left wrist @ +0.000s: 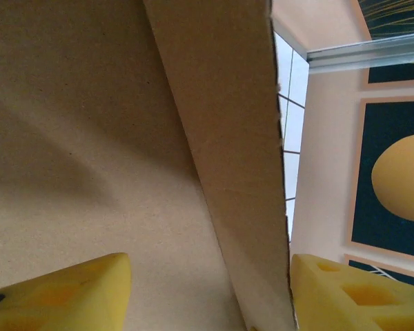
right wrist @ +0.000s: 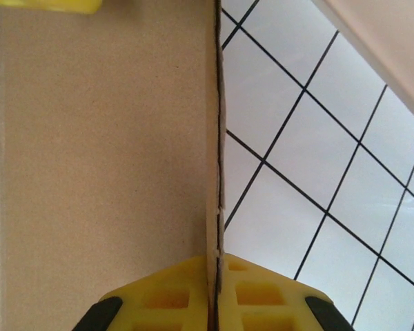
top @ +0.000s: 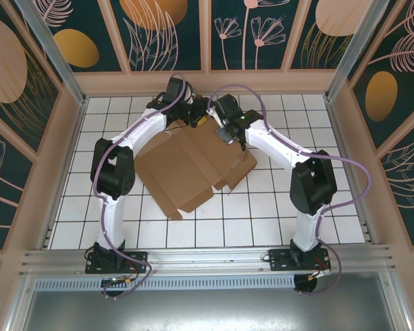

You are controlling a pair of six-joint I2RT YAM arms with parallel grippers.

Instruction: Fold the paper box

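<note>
Cardboard blank, brown: the paper box (top: pixel 186 169), on the tiled worktop (top: pixel 317 214), toward its far edge and about midway between its left and right edges.

- Condition: mostly flat, with panels and flaps spread open. Only the far portion is raised.
- Left gripper (left wrist: pixel 210 276): jaws apart, straddling an upturned flap at the sheet's far edge. One yellow finger (left wrist: pixel 345 293) is just beside the flap and the other stands off it, so there is no grip.
- Right gripper (right wrist: pixel 215 265): pinched tight on a cardboard edge at the sheet's far right.
- Progress, judged: early. One far flap is being stood up. No walls are formed and no tabs seated. The side walls, tucks and lid closure are left to do.
</note>
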